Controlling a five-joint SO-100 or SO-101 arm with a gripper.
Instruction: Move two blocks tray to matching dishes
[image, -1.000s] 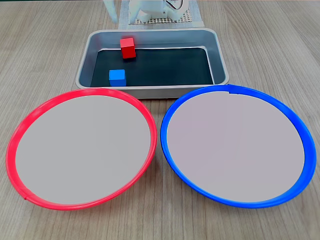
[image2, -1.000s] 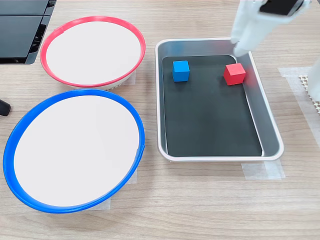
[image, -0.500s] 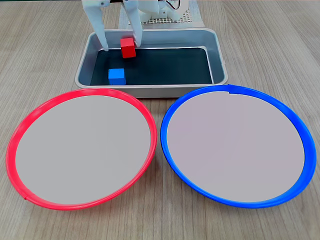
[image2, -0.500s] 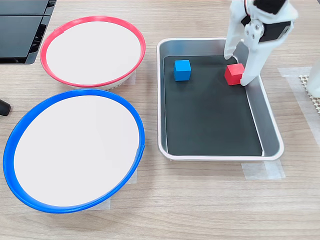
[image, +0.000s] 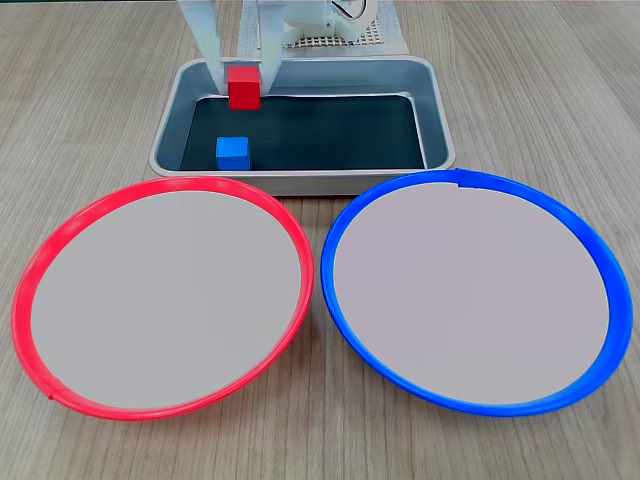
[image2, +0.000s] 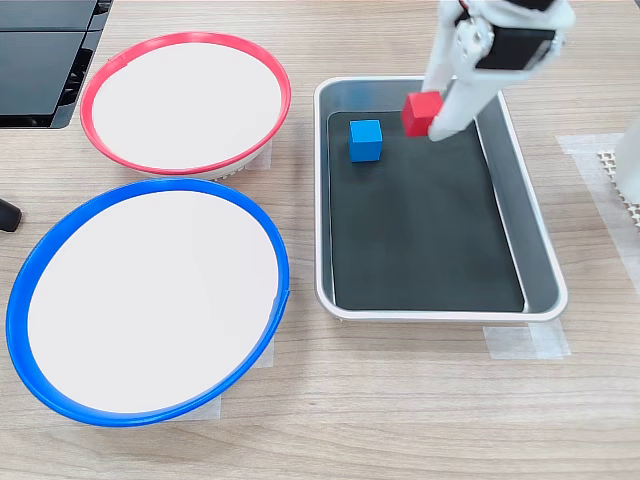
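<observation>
Clamping the red block between its fingers, the gripper holds it above the tray; the blue block lies on the tray floor. Carrying it well means clearing the rim, then releasing low over the red dish.

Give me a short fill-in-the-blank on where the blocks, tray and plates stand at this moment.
1. The gripper is shut on the ____ block.
2. The blue block lies in the ____.
3. Both plates, the red-rimmed plate and the blue-rimmed plate, hold ____ blocks.

Missing words: red; tray; no
</observation>
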